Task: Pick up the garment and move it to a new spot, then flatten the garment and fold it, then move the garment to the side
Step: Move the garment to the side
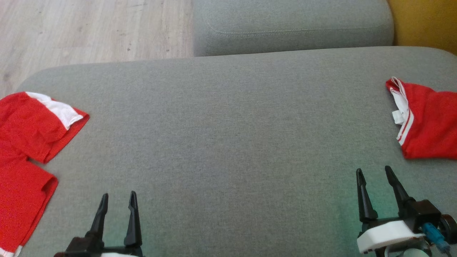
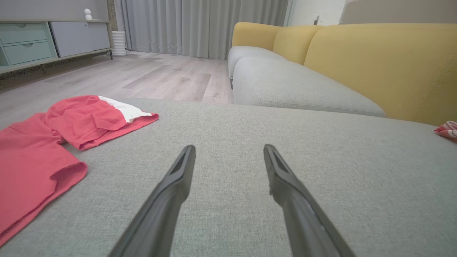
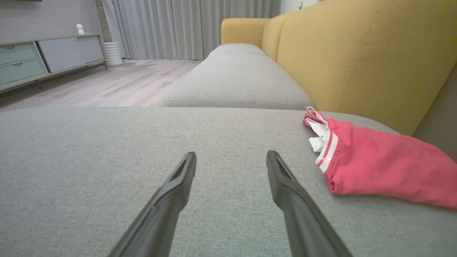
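Left gripper sits at the lower left of the head view, low over the near part of the grey seat cushion. Its jaws are spread wide, and the left wrist view shows bare cushion fabric between the two dark fingers. Right gripper sits at the lower right, its fingertips slightly further forward. Its jaws are likewise spread wide over bare fabric.

Two red garments lie on the cushion, well apart from each other.

1. Loose red garment: at the cushion's left edge, left of and beyond the left gripper, not touching it. It lies partly opened out, with a white panel at its far end and one section turned over on itself.
2. Bundled red garment: at the cushion's right edge, just beyond the right gripper and to its right, apart from the fingers. It lies compact, with a white-striped band and a white label facing the middle of the cushion.

A wide stretch of cushion separates the two garments.

Beyond the cushion lies a second grey cushion. A yellow backrest rises on the right, and a pale wooden floor extends on the left. Furthest off, the wrist views show a low sideboard and grey curtains.
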Robot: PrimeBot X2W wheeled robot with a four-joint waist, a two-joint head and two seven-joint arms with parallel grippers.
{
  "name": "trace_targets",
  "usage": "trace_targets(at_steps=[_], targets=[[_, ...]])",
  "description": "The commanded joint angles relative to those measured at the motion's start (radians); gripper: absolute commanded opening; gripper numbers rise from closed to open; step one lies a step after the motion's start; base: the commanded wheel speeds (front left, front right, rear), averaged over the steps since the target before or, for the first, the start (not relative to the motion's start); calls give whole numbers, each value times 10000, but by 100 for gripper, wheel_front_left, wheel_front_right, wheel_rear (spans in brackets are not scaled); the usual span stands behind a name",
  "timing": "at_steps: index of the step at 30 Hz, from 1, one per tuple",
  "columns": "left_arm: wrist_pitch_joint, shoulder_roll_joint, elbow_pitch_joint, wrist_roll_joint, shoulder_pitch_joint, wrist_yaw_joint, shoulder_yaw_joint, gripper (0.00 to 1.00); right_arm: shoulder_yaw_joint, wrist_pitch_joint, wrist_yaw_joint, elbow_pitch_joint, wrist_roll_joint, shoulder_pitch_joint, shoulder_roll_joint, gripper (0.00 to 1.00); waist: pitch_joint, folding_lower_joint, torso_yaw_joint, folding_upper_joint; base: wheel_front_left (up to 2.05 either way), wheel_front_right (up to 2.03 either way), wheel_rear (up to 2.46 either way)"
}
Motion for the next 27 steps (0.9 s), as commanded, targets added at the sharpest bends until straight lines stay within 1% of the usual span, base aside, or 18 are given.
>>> trace_targets(at_steps=[1,9,27], targets=[[-95,-4,-168,-43,-139,10,206,100,229,-109,-9,-427,43,-215,-80,100,-2,0,57,-1,0,0,0],[-95,-4,42,1,-104,-18,142,100,252,-109,-9,-430,291,28,-66,100,-98,0,149,-1,0,0,0],[-95,-5,185,83,-81,-110,213,100,502,-110,-9,-258,547,84,-63,100,-353,0,2,-1,0,0,0]])
